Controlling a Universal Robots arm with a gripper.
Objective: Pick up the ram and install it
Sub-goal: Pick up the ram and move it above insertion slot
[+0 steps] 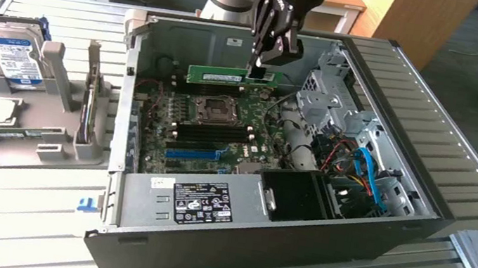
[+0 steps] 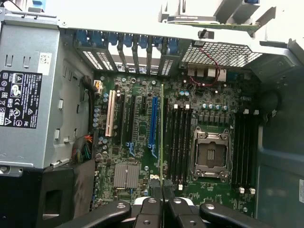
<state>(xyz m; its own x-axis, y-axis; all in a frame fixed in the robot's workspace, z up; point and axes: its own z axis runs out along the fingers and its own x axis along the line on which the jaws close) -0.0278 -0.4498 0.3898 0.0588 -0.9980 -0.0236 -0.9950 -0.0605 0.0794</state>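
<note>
I have the ram (image 1: 228,76) pinched in my gripper (image 1: 265,68), jaws clamped on its flat faces near the end toward the exterior view's right, so most of the stick juts out toward that view's left. It hangs clear of the board (image 1: 241,150) inside the open case (image 1: 418,203), level, chips facing the camera, and not seated in anything yet.

What matters is how the stick lies against the slots (image 1: 211,131). In the exterior view its long axis runs about parallel to the black slots beside the socket (image 1: 217,108), with the stick above them and farther up the picture.

From the wrist I see the ram (image 2: 162,133) edge-on — a thin green line running straight out from my gripper (image 2: 163,194). That line lies parallel to the slots (image 2: 180,142), between the blue strip (image 2: 152,123) and the nearest black slot, close beside the latter. How much of that sideways gap is real and how much comes from height, I cannot tell.

My arm drops in from above, wrist about vertical, fingers pointing down at the board.
</note>
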